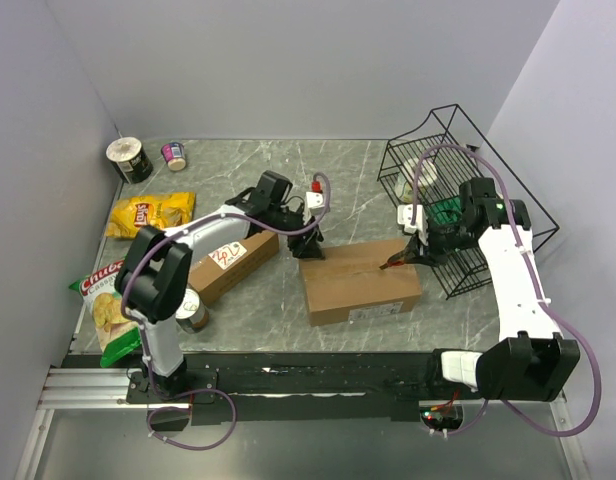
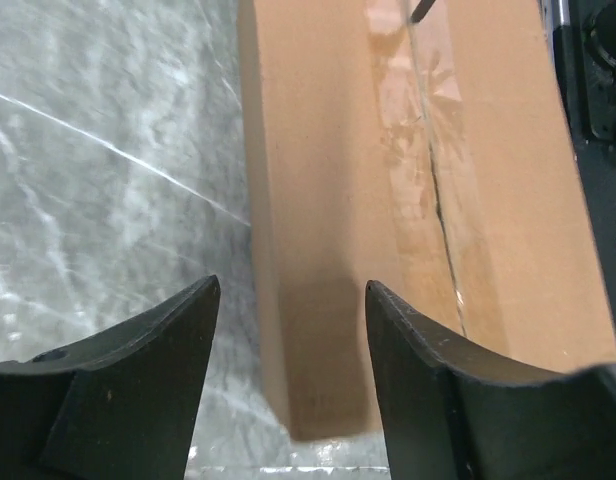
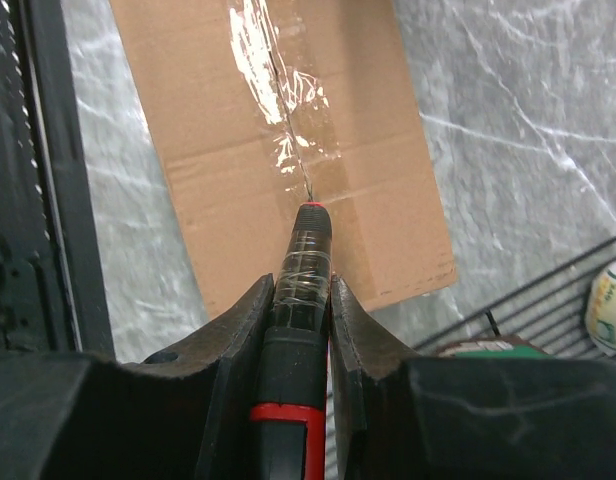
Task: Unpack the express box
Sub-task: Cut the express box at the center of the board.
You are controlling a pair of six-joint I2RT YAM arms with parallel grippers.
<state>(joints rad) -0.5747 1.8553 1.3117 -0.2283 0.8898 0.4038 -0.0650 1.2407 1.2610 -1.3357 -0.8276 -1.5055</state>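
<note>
The express box (image 1: 360, 283) is a brown cardboard carton lying flat mid-table, its top seam covered with clear tape (image 3: 278, 130). My right gripper (image 3: 300, 285) is shut on a black and red cutter (image 3: 298, 350), whose thin blade tip touches the taped seam near the box's right end (image 1: 393, 264). At the box's left end my left gripper (image 2: 293, 285) hangs open. One finger (image 2: 158, 340) is over the table and the other (image 2: 428, 350) over the box top (image 2: 388, 200), and nothing is held.
A smaller labelled carton (image 1: 231, 260) lies left of the box, with a can (image 1: 193, 312) beside it. Snack bags (image 1: 151, 213) (image 1: 106, 300) and two cups (image 1: 130, 158) (image 1: 174, 154) sit at far left. A black wire basket (image 1: 468, 190) stands close behind my right gripper.
</note>
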